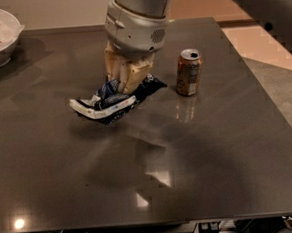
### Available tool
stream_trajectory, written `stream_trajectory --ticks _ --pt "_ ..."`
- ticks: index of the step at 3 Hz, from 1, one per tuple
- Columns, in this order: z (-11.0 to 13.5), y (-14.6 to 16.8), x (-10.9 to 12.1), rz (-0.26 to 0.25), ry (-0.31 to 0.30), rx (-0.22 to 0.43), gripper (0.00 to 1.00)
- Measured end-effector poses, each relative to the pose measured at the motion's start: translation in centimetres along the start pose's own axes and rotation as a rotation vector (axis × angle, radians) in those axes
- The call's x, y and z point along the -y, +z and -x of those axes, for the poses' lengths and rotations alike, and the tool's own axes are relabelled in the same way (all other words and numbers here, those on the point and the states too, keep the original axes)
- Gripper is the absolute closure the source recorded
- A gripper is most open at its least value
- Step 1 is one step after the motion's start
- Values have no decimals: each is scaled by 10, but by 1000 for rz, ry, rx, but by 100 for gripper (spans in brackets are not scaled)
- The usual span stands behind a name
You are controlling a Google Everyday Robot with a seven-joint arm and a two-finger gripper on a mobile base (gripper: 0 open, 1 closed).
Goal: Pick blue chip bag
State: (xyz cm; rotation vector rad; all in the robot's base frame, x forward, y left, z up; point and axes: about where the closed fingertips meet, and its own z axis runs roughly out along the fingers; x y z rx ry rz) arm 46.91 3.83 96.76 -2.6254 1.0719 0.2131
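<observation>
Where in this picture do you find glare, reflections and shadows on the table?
Camera view: small bright glare spots sit on the dark table near its front edge; the soda can mirrors faintly in the surface before it; a soft shadow lies under the blue chip bag, pinched by the gripper over the table's middle; a broad dim shadow covers the front half.

gripper [125,86]: cream fingers, grey wrist, pinching bag over worktop's middle | blue chip bag [110,103]: dark blue, white printed ends | can [188,74]: coppery orange, silver top | bowl [3,51]: white, far-left corner | worktop [213,149]: glossy dark grey
</observation>
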Motion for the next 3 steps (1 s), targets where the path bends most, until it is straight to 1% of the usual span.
stream_trajectory --ticks 1,2,3 --pt "11 -36 10 -68 -29 37 100" --pt "26 -62 12 -128 -62 73 100" --pt "27 -61 21 -159 -61 72 100"
